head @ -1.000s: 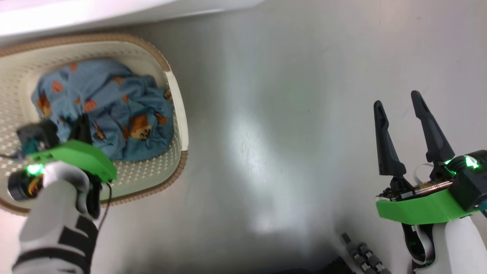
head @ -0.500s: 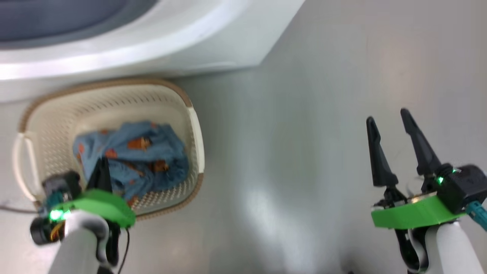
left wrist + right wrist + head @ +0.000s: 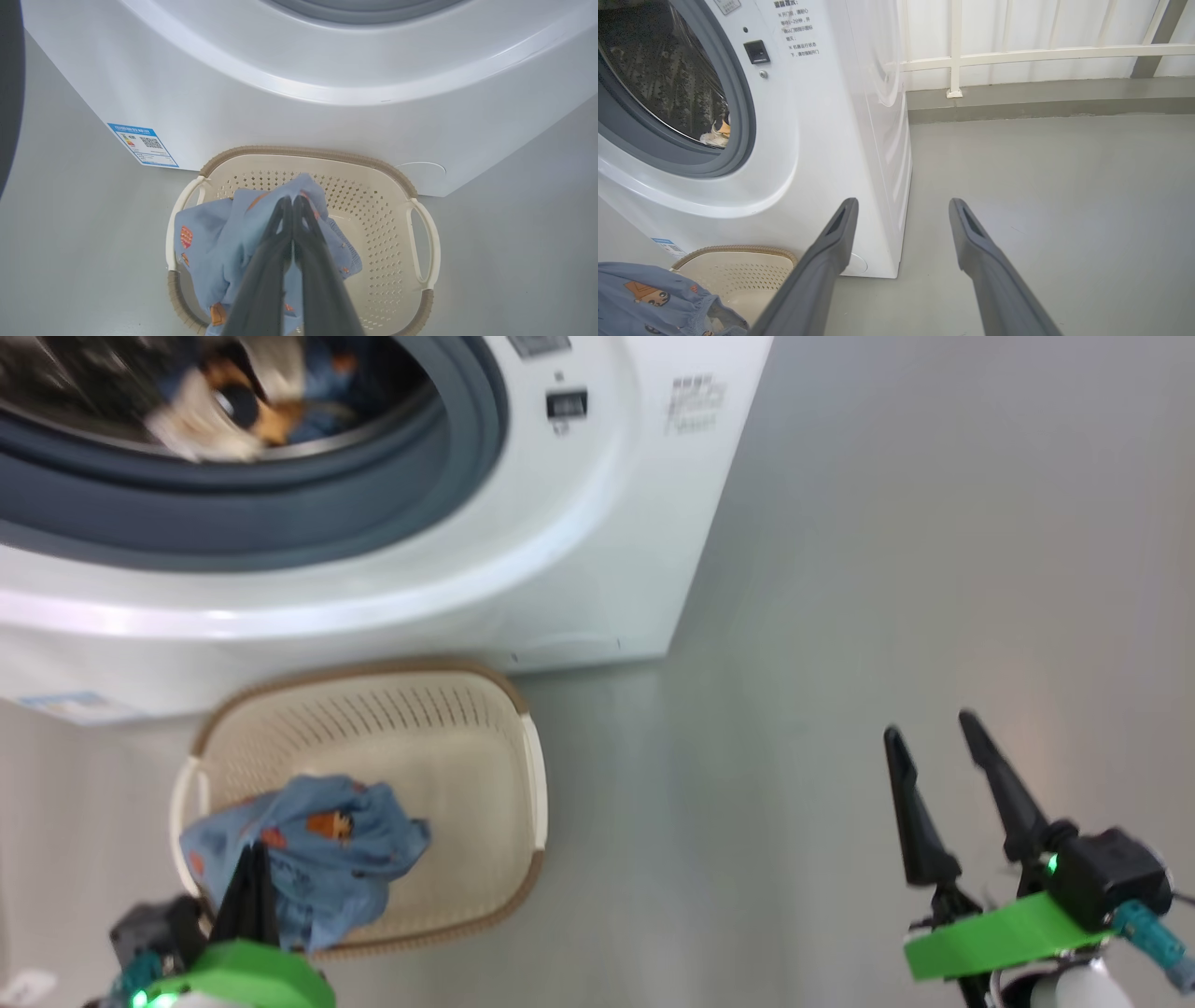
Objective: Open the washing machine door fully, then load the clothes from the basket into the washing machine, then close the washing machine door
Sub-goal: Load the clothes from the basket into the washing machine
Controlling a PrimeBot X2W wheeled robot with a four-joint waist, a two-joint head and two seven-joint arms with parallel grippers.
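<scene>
Cloth sits pinched between the shut fingers of the left tool [image 3: 292, 200]. The clothes [image 3: 210, 233] hang bunched from its tips, partly raised, with the lower folds trailing over the near side of the basket [image 3: 327, 156] below it. Just beyond the basket, ahead of the tool, stands the washer [image 3: 597, 523]. Its opening, edged by a grey ring [image 3: 467, 439], lies ahead and higher, and a garment [image 3: 224, 392] rests in the drum [image 3: 668, 70]. Well off to that tool's right, the right tool [image 3: 929, 725] is spread wide and holds nothing, pointing along the floor [image 3: 1041, 186] beside the washer.

The step in hand looks like carrying this load to the drum. To do it well, lift straight up until the last fold clears the basket rim, so the basket is not dragged, then move forward and up. Take the tips well past the grey ring before letting go, or cloth may drape over the seal and spoil the closing. A dark curve at the left edge of the left wrist view may be the door [image 3: 8, 93], swung open; if so, route the arm clear of it.
</scene>
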